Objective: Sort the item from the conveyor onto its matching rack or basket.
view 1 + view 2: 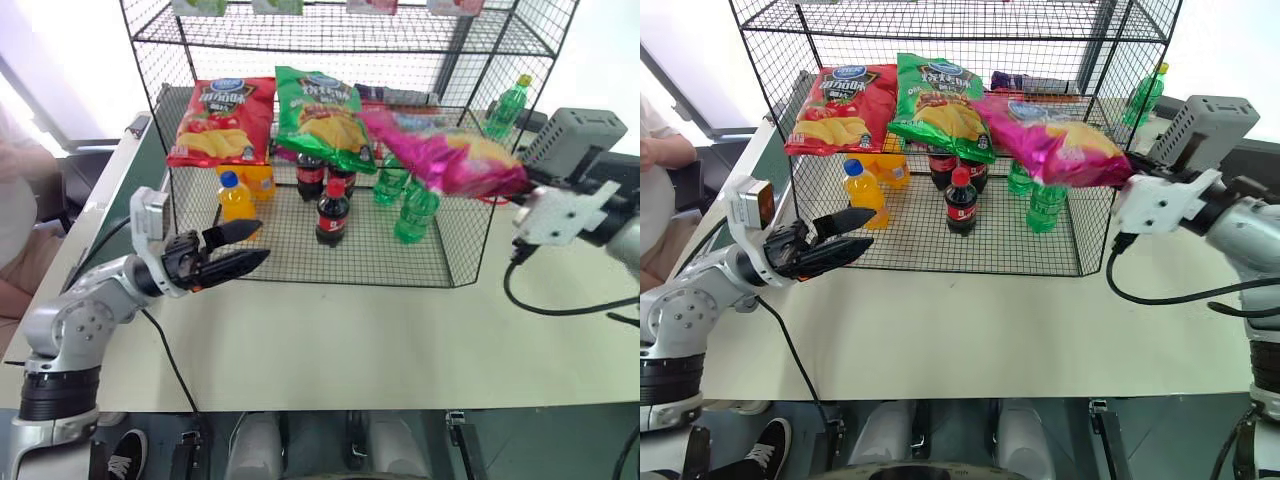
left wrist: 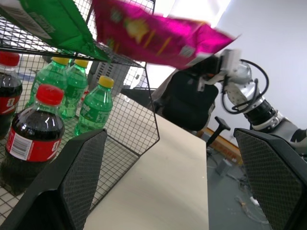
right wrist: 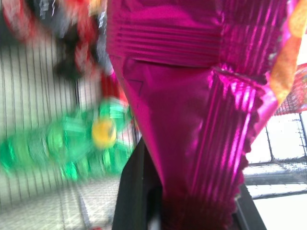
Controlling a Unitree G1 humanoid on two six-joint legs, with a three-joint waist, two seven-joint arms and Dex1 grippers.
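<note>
R gripper [image 1: 1132,188] is clamped tight on the crimped end seam of the big magenta-pink crinkly chip bag [image 1: 1055,145]; the bag sticks out sideways from the fingers toward the tall black wire-grid rack [image 1: 940,40], held in the air at the rack's right front corner, above the green plastic bottles w/ yellow caps [image 1: 1045,205] on the lowest tier. Whether the bag's far end rests on the chip-bag tier can't be told. Bag is glossy foil, creased, w/ yellow chips pictured near the held end; wrist view shows its ribbed seam pinched between the black fingers. L gripper [image 1: 240,250] hangs wide open, holding nothing, just in front of the rack's left front corner by the orange-yellow bottle w/ blue cap [image 1: 236,198]. On the tier above the bottles lie a red chip bag [image 1: 222,120] & a green chip bag [image 1: 322,115], side by side, left of the pink one. Dark cola bottles w/ red caps [image 1: 332,212] stand mid-tier below.
</note>
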